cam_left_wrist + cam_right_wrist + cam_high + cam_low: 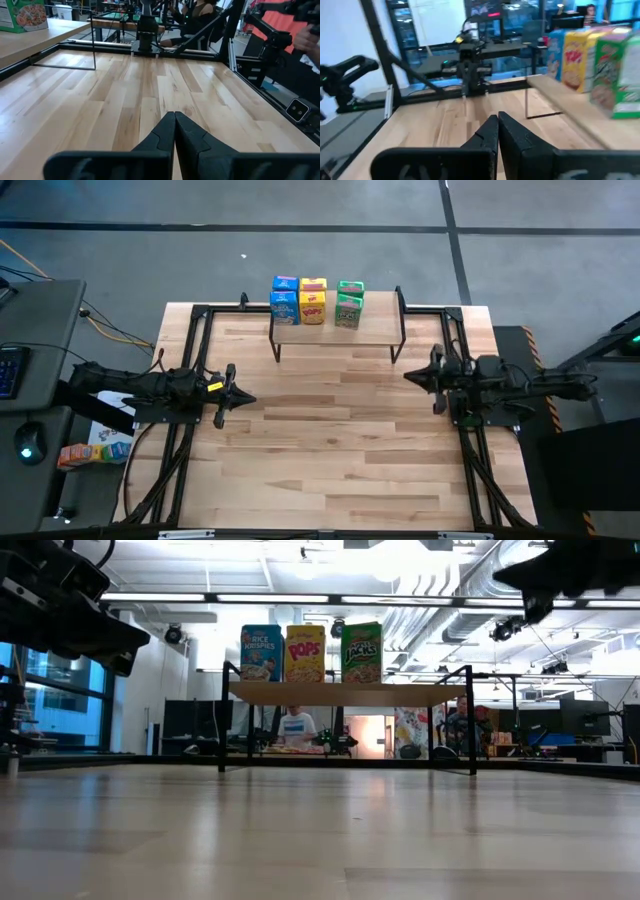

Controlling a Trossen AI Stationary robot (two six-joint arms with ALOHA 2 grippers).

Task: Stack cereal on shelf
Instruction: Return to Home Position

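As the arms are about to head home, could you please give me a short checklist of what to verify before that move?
1. Cereal boxes upright on the shelf, with blue, yellow and green side by side: ok.
2. Left gripper shut, holding nothing, over the left side of the table: ok.
3. Right gripper shut, holding nothing, over the right side: ok.
4. Both grippers apart from the shelf: ok.
5. Back boxes flush behind the front ones: cannot tell.

L arm (150,387) blk, yellow tag | R arm (505,380) blk | fingers (162,135) dark
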